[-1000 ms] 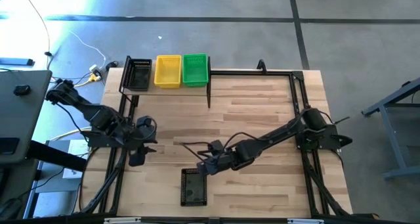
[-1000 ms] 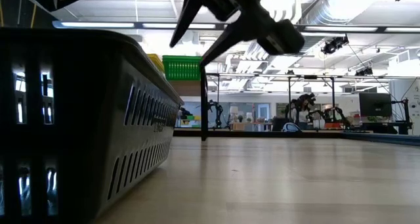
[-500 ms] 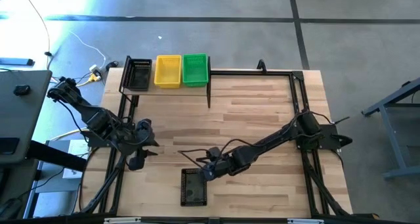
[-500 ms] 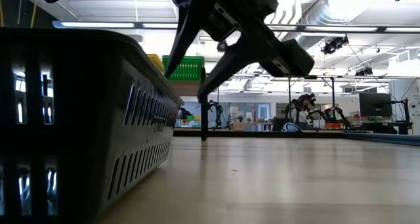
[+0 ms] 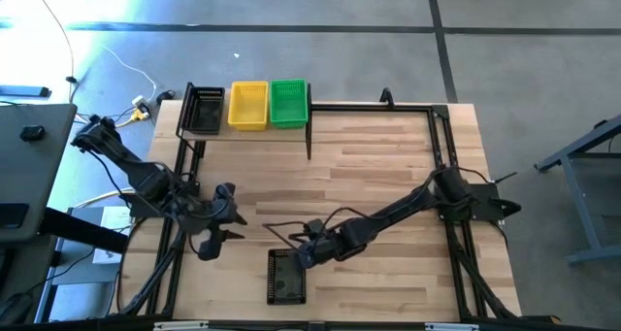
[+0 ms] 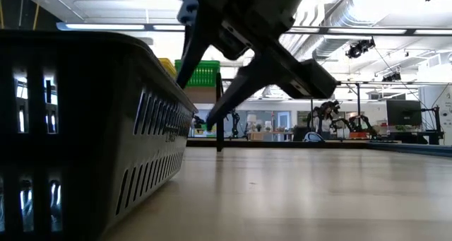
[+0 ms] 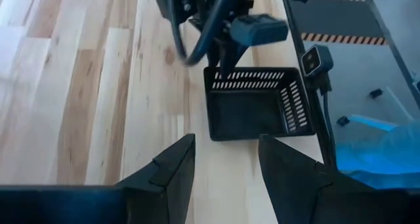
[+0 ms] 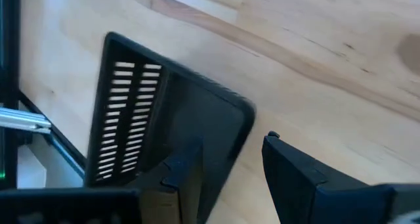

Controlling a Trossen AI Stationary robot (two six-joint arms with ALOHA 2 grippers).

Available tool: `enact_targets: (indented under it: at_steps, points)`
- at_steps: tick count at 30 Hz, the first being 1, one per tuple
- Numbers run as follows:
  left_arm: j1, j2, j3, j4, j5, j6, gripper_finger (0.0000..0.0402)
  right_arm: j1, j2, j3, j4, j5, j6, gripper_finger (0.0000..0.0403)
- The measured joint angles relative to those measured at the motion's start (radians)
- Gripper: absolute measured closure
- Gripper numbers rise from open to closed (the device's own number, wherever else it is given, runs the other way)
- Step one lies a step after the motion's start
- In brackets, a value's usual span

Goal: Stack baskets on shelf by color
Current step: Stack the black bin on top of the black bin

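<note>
A black basket (image 5: 286,276) rests on its base on the tabletop near the front edge; it fills the left of the low view (image 6: 85,128). My right gripper (image 5: 297,253) hangs open over its far end. In the right wrist view one finger (image 8: 187,168) stands over the basket's inside and the other (image 8: 295,175) outside its wall (image 8: 243,115); I see no touch. My left gripper (image 5: 221,226) is open (image 7: 226,165) and points at that basket (image 7: 252,109) from the left. A black basket (image 5: 204,109), a yellow one (image 5: 247,105) and a green one (image 5: 288,103) stand side by side on the shelf (image 5: 182,115) at the far left.
A black metal frame (image 5: 437,127) runs along the table's far and side edges. Cables and a side table (image 5: 34,147) lie off the left edge. Bare wood spreads between the shelf and the front basket.
My right gripper has sunk toward the black basket's far end and come a little toward the near edge. My left gripper has swung toward the right and near edge, turning toward that basket. The basket has stayed put.
</note>
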Motion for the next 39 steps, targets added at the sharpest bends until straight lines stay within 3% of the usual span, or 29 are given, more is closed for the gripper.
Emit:
enact_targets:
  at_steps: [9,19,33,39]
  points:
    - [0.000,0.062,0.000,0.031,-0.001,0.000,0.0245,0.000,0.038,0.000,-0.004,-0.023,0.054,0.0269]
    - [0.000,0.088,0.000,0.043,-0.024,0.001,0.0245,0.000,0.042,0.000,0.007,0.077,0.135,0.0396]
    - [-0.019,0.089,0.000,0.094,-0.025,0.105,0.0245,0.003,0.038,0.000,0.141,0.355,0.223,0.0402]
    - [-0.039,0.089,0.000,0.095,-0.025,0.131,0.0245,-0.021,0.033,0.039,0.138,0.426,0.205,0.0402]
